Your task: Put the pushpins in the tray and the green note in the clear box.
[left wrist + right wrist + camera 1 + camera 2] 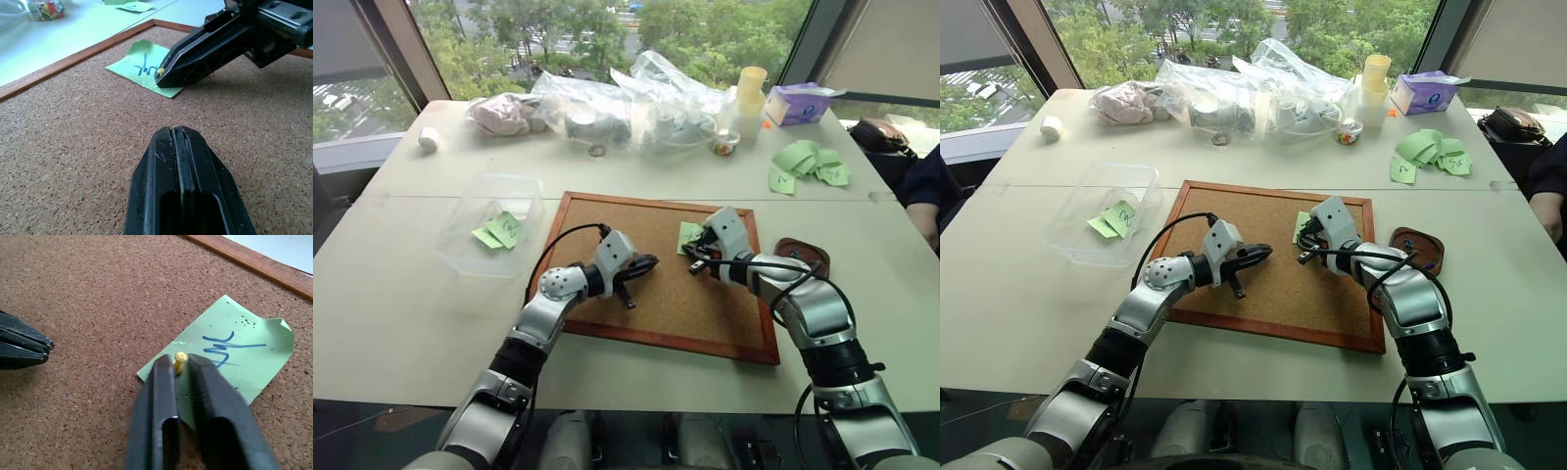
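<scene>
Right gripper (177, 368) fingers pinch yellow pushpin (179, 360) stuck in green note (230, 357), note lying on cork board (656, 294) near its 1 o'clock corner. Left gripper (178, 134) fingers closed, empty, hovering over board centre. Tray (803, 254) at board's 3 o'clock. Clear box (480, 220) at 9 o'clock, holding green slips (501, 231).

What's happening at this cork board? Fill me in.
The robot's right tool has shut on a yellow pushpin that sits on the green note on the cork board. The left tool hovers shut beside it, holding nothing. The clear box already holds two notes; the tray sits right of the board.
</scene>
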`<move>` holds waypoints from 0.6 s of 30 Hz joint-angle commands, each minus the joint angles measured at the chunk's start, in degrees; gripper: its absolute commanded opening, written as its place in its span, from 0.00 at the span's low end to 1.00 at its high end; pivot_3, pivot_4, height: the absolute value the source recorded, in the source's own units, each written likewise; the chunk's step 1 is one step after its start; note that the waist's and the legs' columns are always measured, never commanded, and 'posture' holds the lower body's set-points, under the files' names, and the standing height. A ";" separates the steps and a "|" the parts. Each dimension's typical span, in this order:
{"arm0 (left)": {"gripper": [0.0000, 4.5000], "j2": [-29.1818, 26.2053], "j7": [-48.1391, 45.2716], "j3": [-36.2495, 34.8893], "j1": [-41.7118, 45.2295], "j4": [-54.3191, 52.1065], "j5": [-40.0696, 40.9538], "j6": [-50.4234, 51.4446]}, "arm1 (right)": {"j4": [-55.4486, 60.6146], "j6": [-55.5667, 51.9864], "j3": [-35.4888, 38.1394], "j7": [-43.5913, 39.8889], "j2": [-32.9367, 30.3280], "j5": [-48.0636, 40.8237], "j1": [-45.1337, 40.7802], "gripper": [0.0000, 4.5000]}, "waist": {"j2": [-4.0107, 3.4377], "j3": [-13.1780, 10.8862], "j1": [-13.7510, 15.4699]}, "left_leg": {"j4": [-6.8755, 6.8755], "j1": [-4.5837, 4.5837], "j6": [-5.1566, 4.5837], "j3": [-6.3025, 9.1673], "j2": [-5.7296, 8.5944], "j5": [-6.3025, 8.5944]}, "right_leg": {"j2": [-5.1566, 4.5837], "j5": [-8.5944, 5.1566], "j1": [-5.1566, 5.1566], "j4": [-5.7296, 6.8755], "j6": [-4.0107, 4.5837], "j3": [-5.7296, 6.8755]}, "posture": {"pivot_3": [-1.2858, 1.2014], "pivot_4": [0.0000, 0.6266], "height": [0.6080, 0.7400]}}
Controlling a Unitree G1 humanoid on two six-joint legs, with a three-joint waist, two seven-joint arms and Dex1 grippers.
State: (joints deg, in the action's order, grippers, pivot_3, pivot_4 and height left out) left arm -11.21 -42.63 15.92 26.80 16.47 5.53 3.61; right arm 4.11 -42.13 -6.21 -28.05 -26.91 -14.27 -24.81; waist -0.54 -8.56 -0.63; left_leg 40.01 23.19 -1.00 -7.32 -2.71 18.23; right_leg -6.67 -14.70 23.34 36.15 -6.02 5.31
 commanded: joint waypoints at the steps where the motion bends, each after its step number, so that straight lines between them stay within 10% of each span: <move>1: 0.00 -0.82 0.16 -0.07 -1.44 2.22 -1.09 1.84 | 1.86 0.73 1.41 -0.02 0.36 0.01 -0.15 0.01 | 0.00 0.00 -0.02 | 0.00 0.00 0.00 0.00 0.00 0.00 | 0.00 0.00 0.00 0.00 0.00 0.00 | 0.52 0.24 1.00; 13: 0.00 -3.75 -4.41 -1.60 -1.15 -1.32 1.41 6.62 | 19.25 -5.59 5.23 -2.43 -5.01 -3.95 -0.66 0.01 | 0.03 -0.02 -0.45 | -0.02 0.04 -0.04 0.01 -0.03 0.02 | 0.02 0.00 0.07 -0.01 0.00 0.00 | 0.52 0.24 1.00; 18: 0.00 -8.92 -14.86 -6.20 2.13 -11.02 14.59 21.31 | 26.18 -8.83 5.23 -3.82 -7.27 -6.22 0.85 0.01 | 0.07 -0.06 -0.38 | -0.08 0.11 0.07 0.00 -0.08 -0.03 | 0.13 -0.01 0.20 0.01 0.02 -0.01 | 0.52 0.24 1.00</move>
State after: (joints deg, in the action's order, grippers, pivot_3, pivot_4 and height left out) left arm -19.88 -54.57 12.93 27.28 9.11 14.45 20.31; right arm 26.76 -50.42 -1.92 -31.37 -33.49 -19.37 -23.94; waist -0.46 -8.62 -1.02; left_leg 39.94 23.36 -0.81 -7.31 -2.80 18.13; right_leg -6.55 -14.71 23.59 36.16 -6.00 5.30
